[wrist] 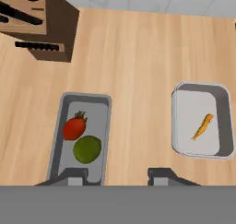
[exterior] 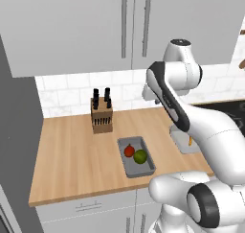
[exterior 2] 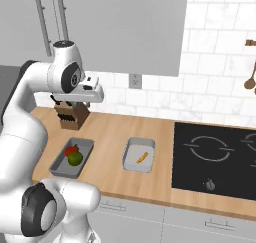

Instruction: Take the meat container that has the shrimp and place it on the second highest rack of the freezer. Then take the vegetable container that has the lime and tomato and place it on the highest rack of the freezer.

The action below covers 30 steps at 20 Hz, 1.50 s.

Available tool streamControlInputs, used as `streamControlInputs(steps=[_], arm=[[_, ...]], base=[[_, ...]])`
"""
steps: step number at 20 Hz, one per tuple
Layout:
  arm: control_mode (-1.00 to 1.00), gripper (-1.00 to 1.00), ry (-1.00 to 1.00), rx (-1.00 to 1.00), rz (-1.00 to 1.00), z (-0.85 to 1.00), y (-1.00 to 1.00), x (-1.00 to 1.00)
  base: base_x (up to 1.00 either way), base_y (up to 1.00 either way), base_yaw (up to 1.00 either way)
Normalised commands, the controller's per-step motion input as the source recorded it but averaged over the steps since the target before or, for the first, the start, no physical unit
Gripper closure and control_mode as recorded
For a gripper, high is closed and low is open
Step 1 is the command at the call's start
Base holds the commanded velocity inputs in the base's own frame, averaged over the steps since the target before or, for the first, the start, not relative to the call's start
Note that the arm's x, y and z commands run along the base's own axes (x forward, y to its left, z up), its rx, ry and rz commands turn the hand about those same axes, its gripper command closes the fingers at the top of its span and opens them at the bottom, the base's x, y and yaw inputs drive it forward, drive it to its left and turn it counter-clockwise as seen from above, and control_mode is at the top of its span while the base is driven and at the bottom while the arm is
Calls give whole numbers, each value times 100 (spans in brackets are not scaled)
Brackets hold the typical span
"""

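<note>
Two stiff, light trays sit apart; the shrimp tray (wrist: 201,121) wants gripping by its thin rim, and the gripper (wrist: 117,174) hangs part-open, holding nothing.

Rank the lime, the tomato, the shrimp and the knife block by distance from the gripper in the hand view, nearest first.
Measured from the gripper:
1. Lime, low in the left container, just up-left of the fingertips.
2. Tomato, in the same container, directly beyond the lime.
3. Shrimp, in the right container, off to the right.
4. Knife block, far top-left corner.
</note>
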Motion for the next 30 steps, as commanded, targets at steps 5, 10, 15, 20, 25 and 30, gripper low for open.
streamControlInputs(steps=[5,10,15,20,25,30], arm=[[-100,-100,4,2,-38,-28,-44,-33],[-100,-100,12,5,-57,-57,-87,-39],[-100,-100,7,21,-56,-48,-66,-56],[-100,-100,3,23,-44,-42,-71,-31],[-100,-100,2,6,-31,-68,-50,-18],[-100,-100,3,4,-11,-44,-20,24]], base=[[0,0,0],[0,0,0],[0,0,0],[0,0,0],[0,0,0],[0,0,0]])
